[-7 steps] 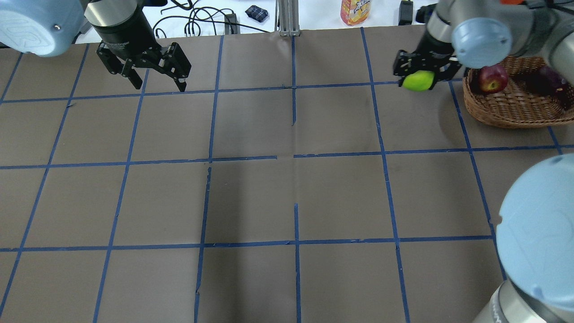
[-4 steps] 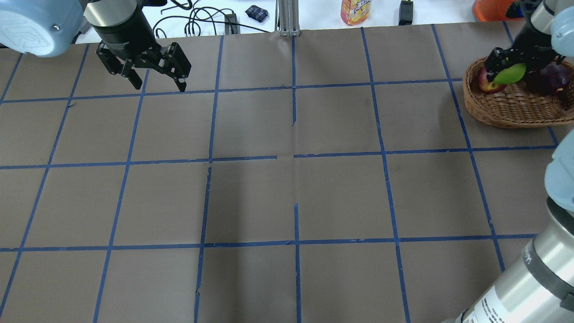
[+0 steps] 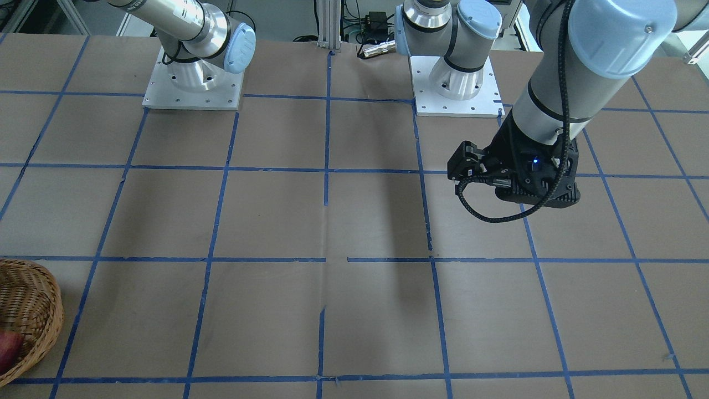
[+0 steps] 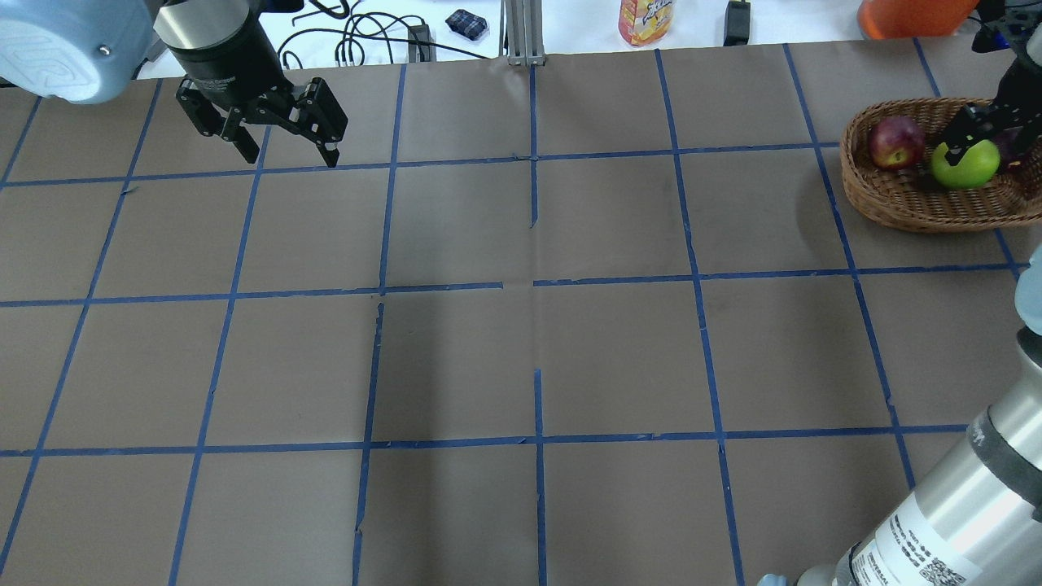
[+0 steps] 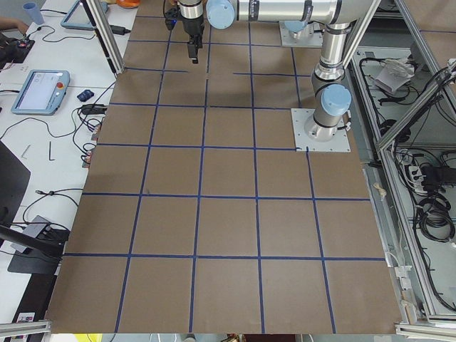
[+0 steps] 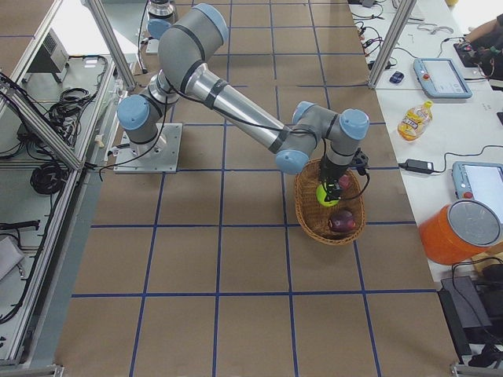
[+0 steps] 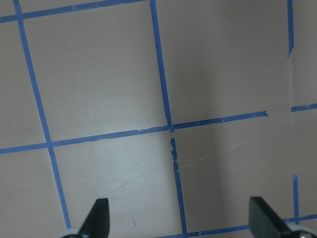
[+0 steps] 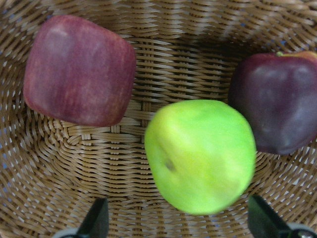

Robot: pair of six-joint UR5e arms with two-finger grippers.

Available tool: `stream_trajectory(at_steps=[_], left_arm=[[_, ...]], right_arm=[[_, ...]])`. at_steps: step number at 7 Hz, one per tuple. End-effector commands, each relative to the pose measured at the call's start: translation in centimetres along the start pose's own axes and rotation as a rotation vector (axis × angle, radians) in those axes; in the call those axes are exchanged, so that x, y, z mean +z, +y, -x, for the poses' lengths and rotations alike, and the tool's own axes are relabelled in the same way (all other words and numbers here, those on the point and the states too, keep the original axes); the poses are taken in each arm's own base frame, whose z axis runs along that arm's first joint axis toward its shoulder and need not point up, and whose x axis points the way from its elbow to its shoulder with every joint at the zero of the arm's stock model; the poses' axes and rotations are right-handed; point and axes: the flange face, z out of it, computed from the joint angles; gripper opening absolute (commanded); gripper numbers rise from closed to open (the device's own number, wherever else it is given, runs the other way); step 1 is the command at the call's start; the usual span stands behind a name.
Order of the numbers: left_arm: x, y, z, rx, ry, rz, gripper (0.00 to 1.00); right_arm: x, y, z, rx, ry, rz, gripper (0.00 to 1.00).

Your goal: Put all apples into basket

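The wicker basket [image 4: 912,203] stands at the table's far right; it also shows in the front-facing view [image 3: 33,310]. All three apples are in it: the red apple [image 4: 895,142], the yellow-green apple [image 4: 965,163] and the maroon apple [image 4: 1012,146], which my arm partly hides. My right gripper [image 4: 981,134] hangs just above the green apple [image 8: 200,156]. Its fingertips [image 8: 96,220] are wide apart and touch nothing. The red apple [image 8: 79,69] and the maroon apple [image 8: 277,101] lie on either side. My left gripper [image 4: 289,155] is open and empty over the far left [image 7: 181,220].
The table is brown paper with a grid of blue tape [image 4: 533,285]. Beyond its far edge are cables [image 4: 358,41], a bottle [image 4: 645,20] and an orange container [image 4: 912,16]. My right arm's lower link [image 4: 961,513] fills the near right corner.
My right gripper carried the green apple rightward from beside the basket to over it and opened. The apple now sits in the basket. The left arm has not moved.
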Motion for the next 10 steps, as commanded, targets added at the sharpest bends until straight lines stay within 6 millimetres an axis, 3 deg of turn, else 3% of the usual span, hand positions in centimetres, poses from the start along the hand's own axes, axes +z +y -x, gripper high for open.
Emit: stream_trajectory(at_steps=[1, 2, 3, 4, 5, 7, 8, 9, 10], left_arm=[[0.0, 0.0, 0.0, 0.0, 0.0, 0.0, 1.0], [0.0, 0.0, 0.0, 0.0, 0.0, 0.0, 1.0], [0.0, 0.0, 0.0, 0.0, 0.0, 0.0, 1.0], [0.0, 0.0, 0.0, 0.001, 0.0, 0.0, 1.0], [0.1, 0.0, 0.0, 0.0, 0.0, 0.002, 1.0], [-0.1, 0.1, 0.0, 0.003, -0.002, -0.001, 1.0], [-0.6, 0.3, -0.1, 0.001, -0.002, -0.006, 1.0], [0.0, 0.4, -0.2, 0.007, -0.003, 0.011, 1.0], [0.3, 0.3, -0.2, 0.006, -0.004, 0.015, 1.0]], right_arm=[[-1.7, 0.3, -0.4, 0.007, 0.005, 0.004, 1.0], [-6.3, 1.6, 0.3, 0.016, 0.021, -0.03, 1.0], [-12.5, 4.1, 3.3, -0.004, -0.028, -0.055, 1.0], [-18.3, 5.1, 8.9, -0.046, -0.157, -0.162, 1.0], [-23.1, 7.0, 14.2, -0.045, -0.158, -0.196, 1.0], [-27.3, 10.4, 24.9, 0.257, -0.221, -0.062, 1.0], [-28.3, 10.8, 31.3, 0.283, -0.217, -0.049, 1.0], [-27.9, 11.7, 36.3, 0.326, -0.172, -0.019, 1.0], [-26.1, 12.8, 40.0, 0.302, -0.045, -0.012, 1.0]])
